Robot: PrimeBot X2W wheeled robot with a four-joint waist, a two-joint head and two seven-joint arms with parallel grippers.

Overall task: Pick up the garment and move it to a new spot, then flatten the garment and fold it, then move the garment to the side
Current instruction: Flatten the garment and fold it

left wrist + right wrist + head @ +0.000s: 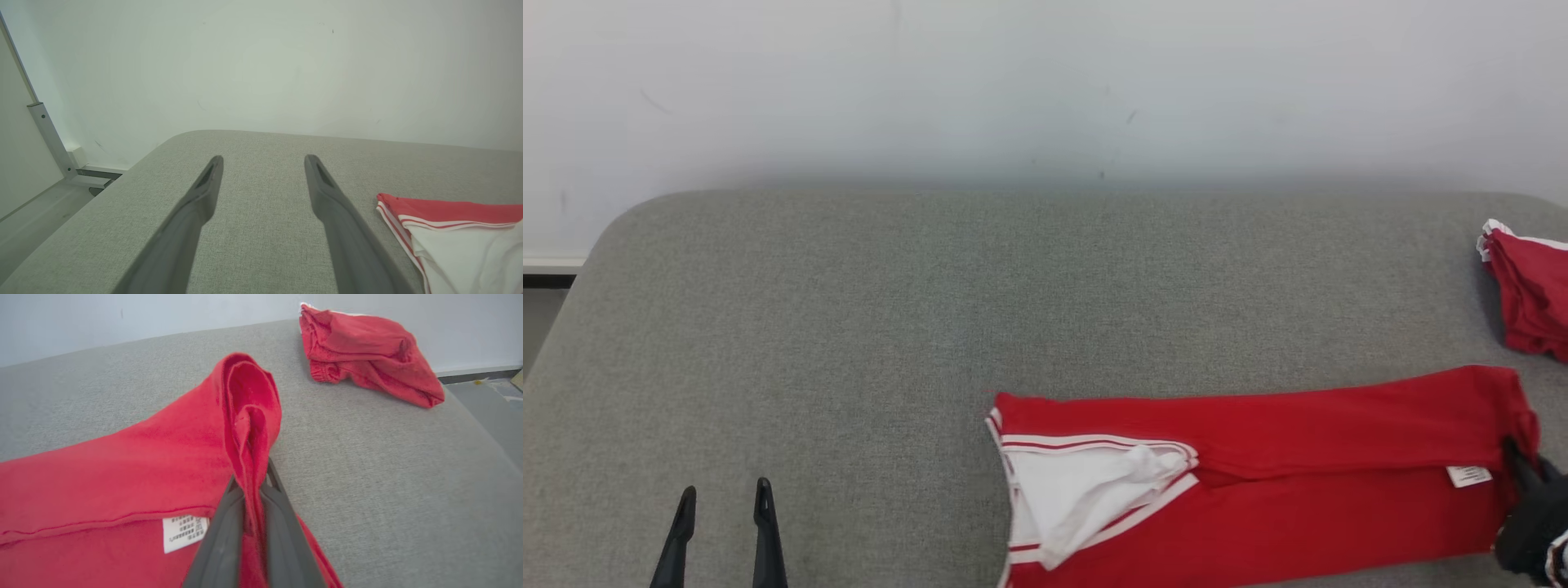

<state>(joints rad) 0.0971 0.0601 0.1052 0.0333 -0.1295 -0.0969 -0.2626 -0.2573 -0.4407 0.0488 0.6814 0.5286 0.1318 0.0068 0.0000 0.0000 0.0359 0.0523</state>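
Note:
The garment [1258, 482] is red with white stripes and white lining, lying long and flat across the grey surface at the lower right. Its right end is pinched up into a ridge [249, 416]. My right gripper [252, 486] is shut on that red fabric beside a white label [184, 533]; in the head view the right gripper [1515, 457] sits at the garment's right edge. My left gripper [723, 502] stands open at the lower left, well apart from the cloth. In the left wrist view the left gripper [263, 161] spreads over bare grey surface, with the garment's striped end [449, 228] to its right.
A second red garment [1531, 290] lies bunched at the far right edge, also seen as a crumpled red heap [367, 351] beyond my right gripper. The grey padded surface [849, 327] stretches to a white wall. Floor and a metal frame leg [51, 139] lie off the left edge.

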